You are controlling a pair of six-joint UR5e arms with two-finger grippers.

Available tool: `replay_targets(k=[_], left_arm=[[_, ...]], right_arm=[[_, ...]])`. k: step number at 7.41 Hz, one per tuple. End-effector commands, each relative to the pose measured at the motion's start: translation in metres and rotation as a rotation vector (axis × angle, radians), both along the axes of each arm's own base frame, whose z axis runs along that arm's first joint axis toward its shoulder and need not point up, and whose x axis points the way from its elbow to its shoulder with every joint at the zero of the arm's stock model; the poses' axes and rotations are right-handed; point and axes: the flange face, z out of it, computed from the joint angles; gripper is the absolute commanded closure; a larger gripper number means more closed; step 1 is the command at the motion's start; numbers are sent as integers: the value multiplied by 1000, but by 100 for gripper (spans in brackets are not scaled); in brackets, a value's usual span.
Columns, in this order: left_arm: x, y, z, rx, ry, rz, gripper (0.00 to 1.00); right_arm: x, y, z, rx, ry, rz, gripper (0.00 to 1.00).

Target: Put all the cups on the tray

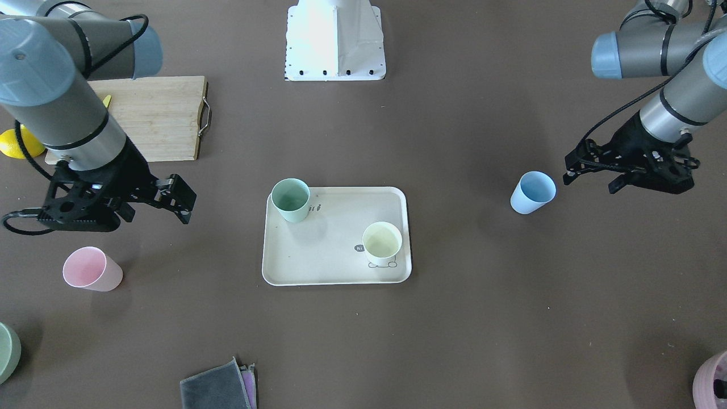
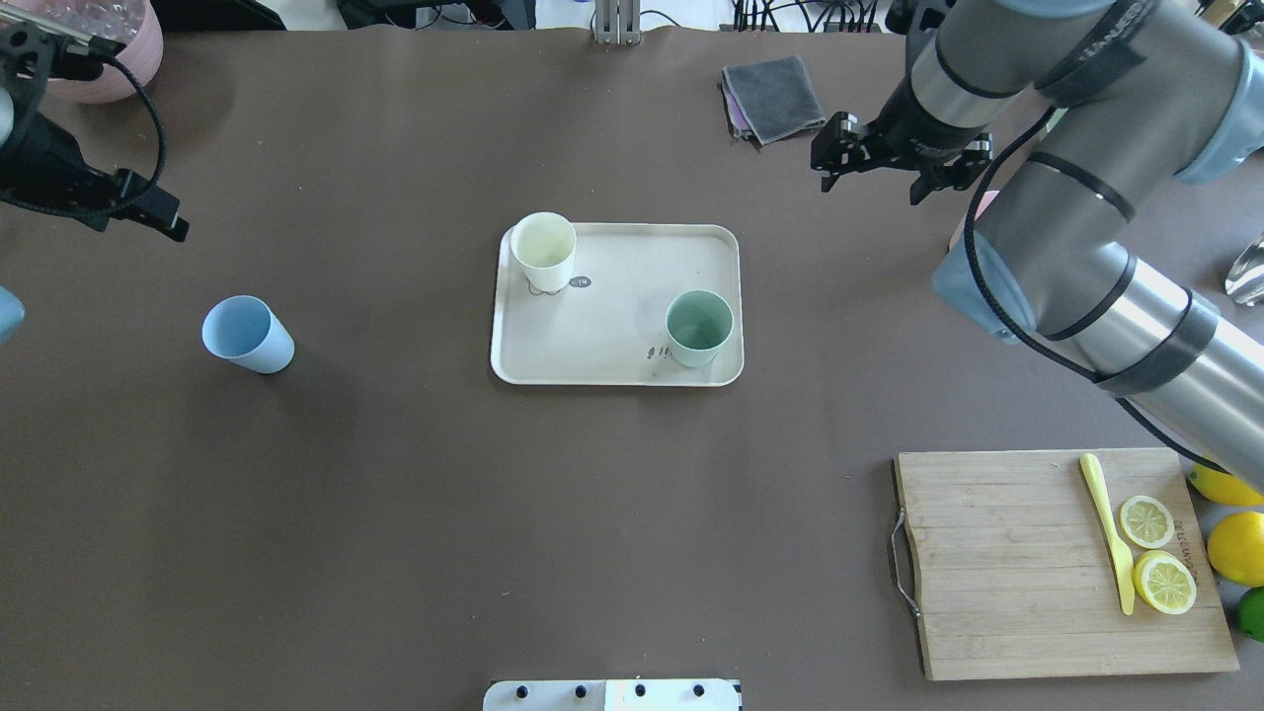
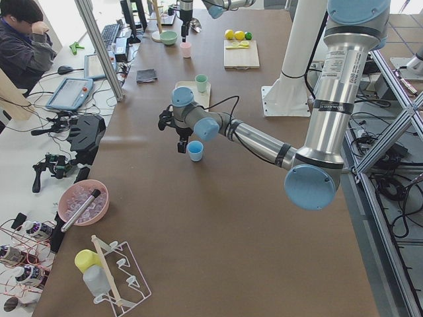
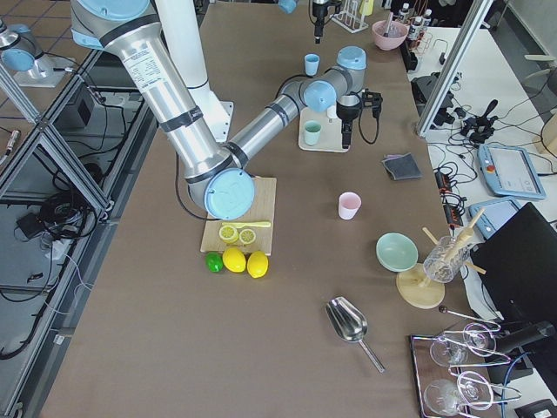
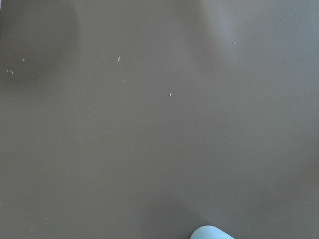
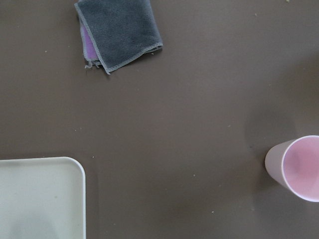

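Note:
The cream tray [image 1: 335, 261] lies mid-table, also in the overhead view [image 2: 612, 316]. A mint green cup [image 1: 290, 199] and a cream-yellow cup [image 1: 382, 243] stand upright on it. A light blue cup [image 1: 533, 192] stands on the table beside my left gripper [image 1: 590, 180], which is open, empty and hovers just clear of it. A pink cup [image 1: 91, 268] stands on the table below my right gripper [image 1: 184, 207], which is open, empty and raised. The right wrist view shows the pink cup [image 6: 299, 167] and a tray corner [image 6: 45, 199]. The left wrist view shows only the blue cup's base [image 5: 212, 233].
A wooden cutting board [image 2: 1057, 563] with a yellow knife [image 2: 1106, 528] and lemon slices lies at the robot's near right, with lemons [image 2: 1234, 543] beside it. A folded grey cloth [image 2: 775, 96] lies at the far edge. A pink bowl [image 2: 99, 49] stands at the far left corner.

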Motion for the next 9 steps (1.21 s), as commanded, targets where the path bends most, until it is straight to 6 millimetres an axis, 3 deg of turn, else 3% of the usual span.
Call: replay_targets(k=[1, 2, 6, 7, 8, 9], left_arm=[[23, 15, 26, 8, -38, -8, 2], [27, 11, 33, 3, -44, -8, 2], [53, 14, 58, 21, -25, 11, 4], [73, 23, 58, 11, -30, -19, 12], [89, 29, 57, 20, -39, -14, 46], [93, 29, 59, 22, -46, -10, 92]], right_arm=[[49, -4, 37, 43, 6, -51, 0], [64, -1, 46, 47, 1, -59, 0], [69, 2, 55, 42, 10, -57, 0], [70, 4, 60, 35, 14, -56, 0], [70, 4, 61, 37, 16, -57, 0], [70, 4, 62, 36, 18, -57, 0]])
